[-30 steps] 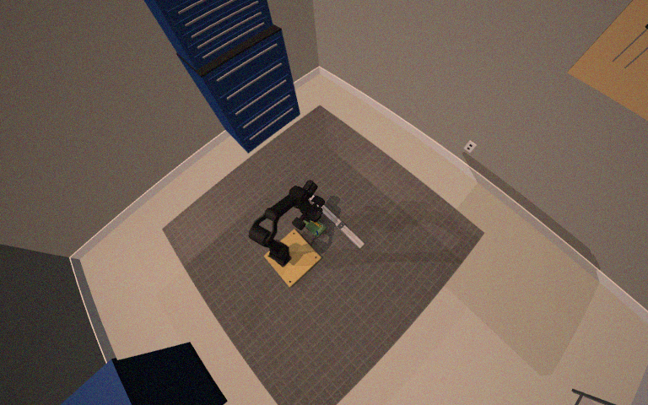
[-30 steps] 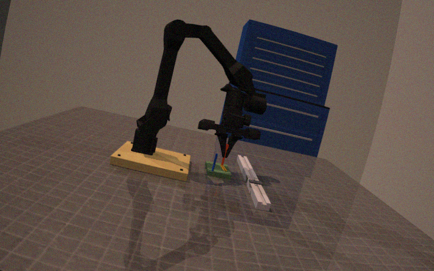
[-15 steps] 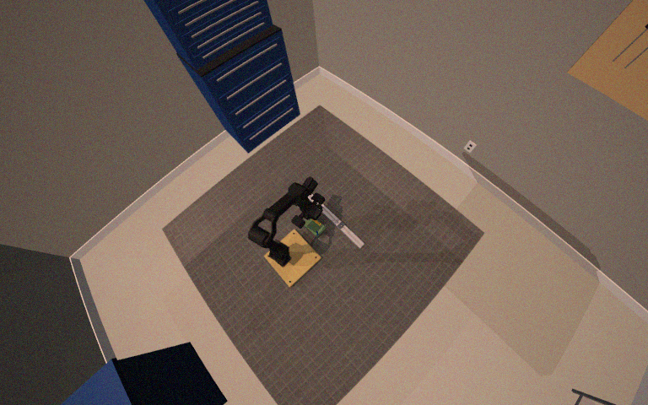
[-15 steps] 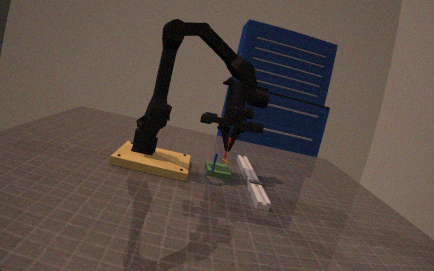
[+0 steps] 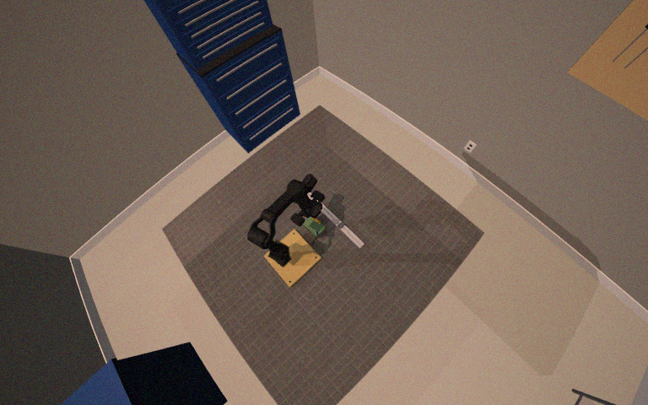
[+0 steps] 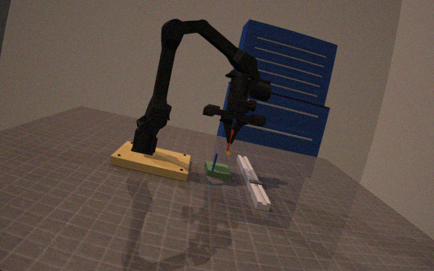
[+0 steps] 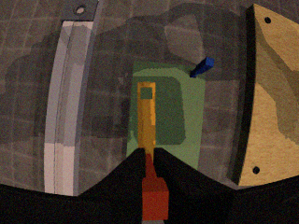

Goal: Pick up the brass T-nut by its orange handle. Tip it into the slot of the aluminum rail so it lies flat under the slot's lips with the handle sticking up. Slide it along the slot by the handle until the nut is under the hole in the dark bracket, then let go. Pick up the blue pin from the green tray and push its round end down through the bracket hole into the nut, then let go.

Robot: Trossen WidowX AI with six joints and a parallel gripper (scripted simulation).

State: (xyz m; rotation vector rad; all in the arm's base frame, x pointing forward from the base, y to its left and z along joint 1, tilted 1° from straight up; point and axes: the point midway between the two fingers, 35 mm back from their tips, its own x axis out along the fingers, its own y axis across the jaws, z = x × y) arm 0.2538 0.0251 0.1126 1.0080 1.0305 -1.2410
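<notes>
Now the one gripper (image 5: 312, 213) (image 6: 230, 143) (image 7: 149, 156) is pinching the single orange handle (image 6: 231, 132) (image 7: 155, 201), and the brass nut (image 5: 317, 221) (image 6: 228, 153) (image 7: 147, 117) is hanging below the fingertips! It's looking yellow-gold, long and narrow, tilting in the exterior view and showing one square opening near its end in the wrist view. It's hanging above the floor, apart from the metal rail (image 5: 352, 236) (image 6: 263, 197) (image 7: 63, 168).

In the exterior view, one green tray (image 5: 312, 226) (image 6: 224, 174) (image 7: 198, 93) is sitting between the wooden board (image 5: 305, 267) (image 6: 166, 169) (image 7: 276, 70) on the left and that one rail on the right. One blue pin (image 5: 317, 233) (image 6: 215, 162) (image 7: 203, 66) is standing at the tray's left side, leaning slightly. One dark bracket (image 5: 340, 224) (image 6: 255, 182) (image 7: 88, 11) is lying across the rail, one round hole showing in the wrist view.
</notes>
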